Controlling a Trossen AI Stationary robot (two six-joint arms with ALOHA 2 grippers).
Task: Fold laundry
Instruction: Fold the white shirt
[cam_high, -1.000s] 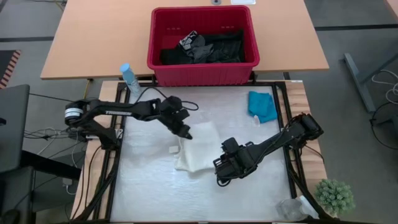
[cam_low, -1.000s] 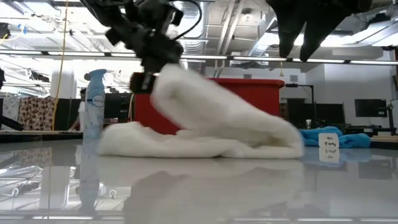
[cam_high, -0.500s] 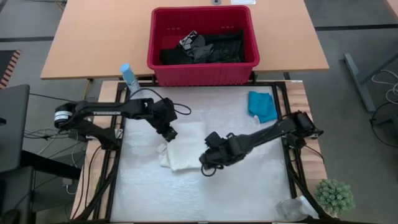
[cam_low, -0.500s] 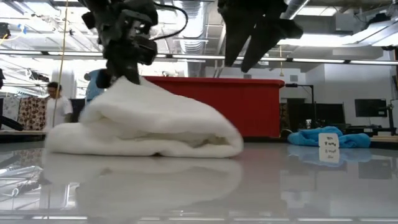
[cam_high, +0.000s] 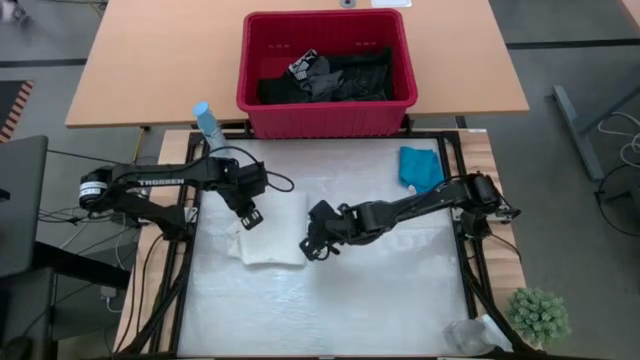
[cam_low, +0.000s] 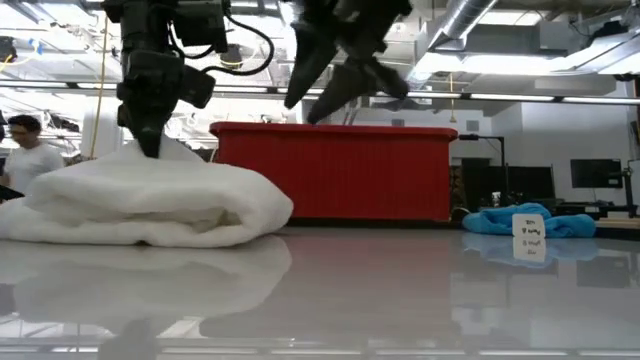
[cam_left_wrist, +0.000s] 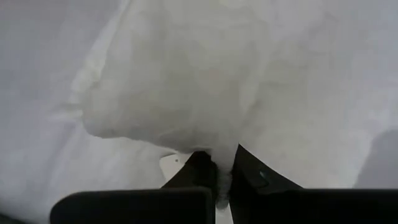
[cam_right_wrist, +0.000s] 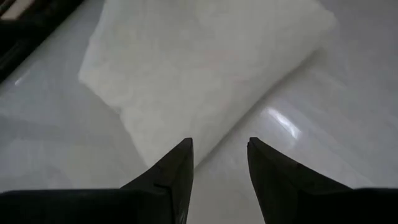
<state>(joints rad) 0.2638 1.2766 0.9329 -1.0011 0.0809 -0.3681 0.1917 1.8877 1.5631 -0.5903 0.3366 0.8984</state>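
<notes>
Two tools bracket one soft white fluffy-textured garment (cam_high: 268, 238), which lies bunched in a low folded pile on the left half of the pale worktop (cam_high: 400, 300). The left tool (cam_high: 249, 215) sits at the pile's far-left corner, its fingers pinched together on a ridge of the white cloth; the left wrist view shows fabric squeezed between the two dark tips. The right tool (cam_high: 313, 243) hangs just off the pile's right edge, fingers apart and empty, with nothing between them in the right wrist view but bare worktop and the rolled hem ahead.

So the garment lies to the left of the right tool and beneath the left one. Its long axis appears to run roughly front to back, near square though, so this is hard to call. The left arm is clearly the nearer, already gripping; the right would need only a short reach leftward to take the free edge, I judge.

Other laundry waits well apart: a small teal garment (cam_high: 423, 170) at the worktop's far-right corner, and black clothes (cam_high: 335, 75) in the red plastic slotted basket (cam_high: 325, 115) beyond.
</notes>
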